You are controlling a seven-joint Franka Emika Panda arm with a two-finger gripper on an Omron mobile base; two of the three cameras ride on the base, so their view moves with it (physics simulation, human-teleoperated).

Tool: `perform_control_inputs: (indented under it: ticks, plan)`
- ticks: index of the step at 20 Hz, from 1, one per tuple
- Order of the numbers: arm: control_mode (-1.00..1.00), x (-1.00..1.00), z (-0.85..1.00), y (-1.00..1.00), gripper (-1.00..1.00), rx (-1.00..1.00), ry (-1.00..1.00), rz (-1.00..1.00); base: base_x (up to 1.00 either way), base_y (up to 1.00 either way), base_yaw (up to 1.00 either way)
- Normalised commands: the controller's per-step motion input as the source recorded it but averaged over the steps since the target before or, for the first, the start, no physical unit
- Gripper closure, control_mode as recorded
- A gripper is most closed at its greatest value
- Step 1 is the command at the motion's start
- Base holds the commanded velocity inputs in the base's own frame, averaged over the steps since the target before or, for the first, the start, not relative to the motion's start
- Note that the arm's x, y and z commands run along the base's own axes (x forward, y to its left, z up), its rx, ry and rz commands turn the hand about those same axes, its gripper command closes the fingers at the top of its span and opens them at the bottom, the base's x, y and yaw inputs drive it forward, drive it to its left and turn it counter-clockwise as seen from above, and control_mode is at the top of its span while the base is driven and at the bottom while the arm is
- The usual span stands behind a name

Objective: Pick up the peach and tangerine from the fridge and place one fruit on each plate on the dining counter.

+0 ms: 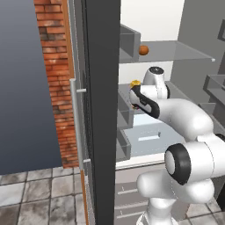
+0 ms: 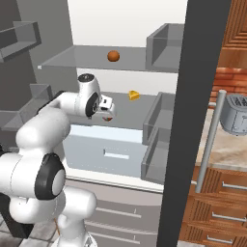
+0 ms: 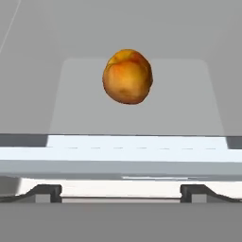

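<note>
While the fridge (image 2: pixel 193 120) stood with its dark doors swung wide, the arm reached into the white interior at the level of the middle grey shelf (image 2: pixel 130 113), its hand (image 2: pixel 107 112) low over that shelf. In the hand view the two dark fingertips (image 3: pixel 47 191) stood well apart at 7 and 5 o'clock, so the hand was open and held nothing. The peach (image 3: pixel 127 76), yellow-orange with a red blush, lay on the grey shelf straight ahead at 12 o'clock, clear of both tips. A small orange fruit, the tangerine (image 2: pixel 113 56), sat on the upper shelf at 12 o'clock from the hand in the right base view. A yellow wedge (image 2: pixel 134 95) rested on the middle shelf at 2 o'clock from the hand
</note>
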Motion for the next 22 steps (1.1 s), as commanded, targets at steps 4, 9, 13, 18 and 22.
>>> perform_control_inputs:
  ticks: [4, 9, 13, 18, 22]
  plan:
    - [-1.0, 0.35, -0.02, -0.1, -1.0, 0.0, 0.02, 0.0, 0.0, 0.0, 0.0]
    - [-1.0, 0.25, -0.09, -0.02, -1.0, 0.0, 0.03, 0.0, 0.0, 0.0, 0.0]
    - [-1.0, 0.23, -0.17, 0.0, -1.0, 0.0, 0.05, 0.0, 0.0, 0.0, 0.0]
    - [-1.0, 0.28, -0.19, 0.0, -1.0, 0.0, 0.07, 0.0, 0.0, 0.0, 0.0]
    - [-1.0, 0.33, -0.14, 0.0, -1.0, 0.0, 0.06, 0.0, 0.0, 0.0, 0.0]
